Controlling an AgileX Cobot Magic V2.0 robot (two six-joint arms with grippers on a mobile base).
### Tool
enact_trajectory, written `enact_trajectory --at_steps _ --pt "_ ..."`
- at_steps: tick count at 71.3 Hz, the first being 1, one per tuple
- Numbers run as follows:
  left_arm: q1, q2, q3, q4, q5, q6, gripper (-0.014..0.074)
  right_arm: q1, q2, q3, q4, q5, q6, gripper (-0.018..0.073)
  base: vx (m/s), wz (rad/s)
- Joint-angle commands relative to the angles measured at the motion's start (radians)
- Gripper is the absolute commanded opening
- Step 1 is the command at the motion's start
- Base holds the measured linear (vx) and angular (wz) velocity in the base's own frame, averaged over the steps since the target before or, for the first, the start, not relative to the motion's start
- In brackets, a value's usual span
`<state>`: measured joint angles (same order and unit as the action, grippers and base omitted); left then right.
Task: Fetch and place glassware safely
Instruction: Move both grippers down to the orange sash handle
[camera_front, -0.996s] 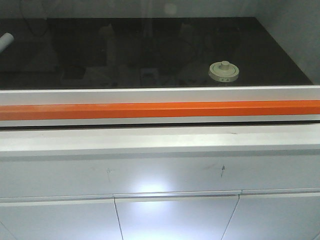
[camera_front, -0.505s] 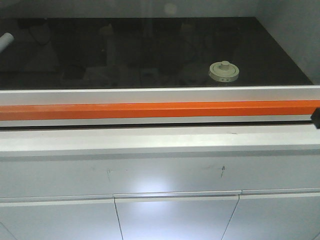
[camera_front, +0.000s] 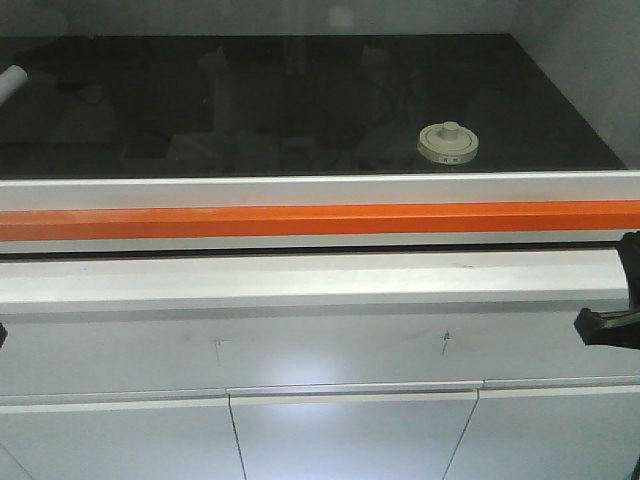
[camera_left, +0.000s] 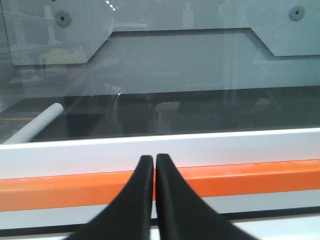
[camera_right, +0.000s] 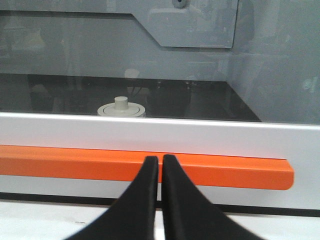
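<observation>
**Front of the enclosure, near to far.** Lowest in the front view are three white cabinet fronts (camera_front: 350, 435), split by two seams. Above them runs a white ledge (camera_front: 300, 280).

Two claws are in view. The right claw (camera_right: 160, 161) enters the front view at the right edge, level with the ledge. Its wrist view shows the two black fingers drawn together, only a hairline gap between the tips, holding nothing. The left claw (camera_left: 154, 162) is a mere sliver at the left edge of the front view. In its wrist view the fingers touch along their length and are likewise empty.

Beyond the ledge lies one orange bar (camera_front: 320, 220), horizontal, with a white frame (camera_front: 320, 188) just behind it.

Behind the frame and a glass pane (camera_right: 260, 60) is the dark bench (camera_front: 250, 90). One jar (camera_front: 447, 143) stands on it, right of centre and towards the front edge. It is upright, axis vertical, cream lid and knob pointing up, and a small dark mark on the lid faces the front. From the right wrist the frame hides its lower part.

One white tube (camera_left: 37, 122) lies at the bench's far left, well apart from the jar. Its long axis is slanted from front-left to back-right.
</observation>
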<state>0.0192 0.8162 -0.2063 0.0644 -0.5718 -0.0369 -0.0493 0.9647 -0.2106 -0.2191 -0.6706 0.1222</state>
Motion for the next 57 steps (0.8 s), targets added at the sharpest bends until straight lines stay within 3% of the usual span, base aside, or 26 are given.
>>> enact_trajectory --at_steps 1,16,32,57 --pt "-0.008 0.020 -0.024 -0.004 -0.115 -0.007 -0.0007 -0.005 0.072 -0.022 -0.003 -0.167 -0.013 -0.0003 0.00 0.00" --pt "-0.008 0.039 -0.024 -0.004 -0.149 -0.007 -0.0007 -0.005 0.298 -0.022 -0.003 -0.383 -0.045 -0.0003 0.00 0.00" --pt "-0.008 0.039 -0.024 -0.004 -0.149 -0.007 -0.0007 -0.005 0.456 -0.022 0.001 -0.500 -0.110 -0.0003 0.00 0.00" --pt "-0.008 0.039 -0.024 -0.004 -0.150 -0.007 -0.0007 -0.005 0.587 -0.115 0.003 -0.521 -0.114 -0.0003 0.00 0.00"
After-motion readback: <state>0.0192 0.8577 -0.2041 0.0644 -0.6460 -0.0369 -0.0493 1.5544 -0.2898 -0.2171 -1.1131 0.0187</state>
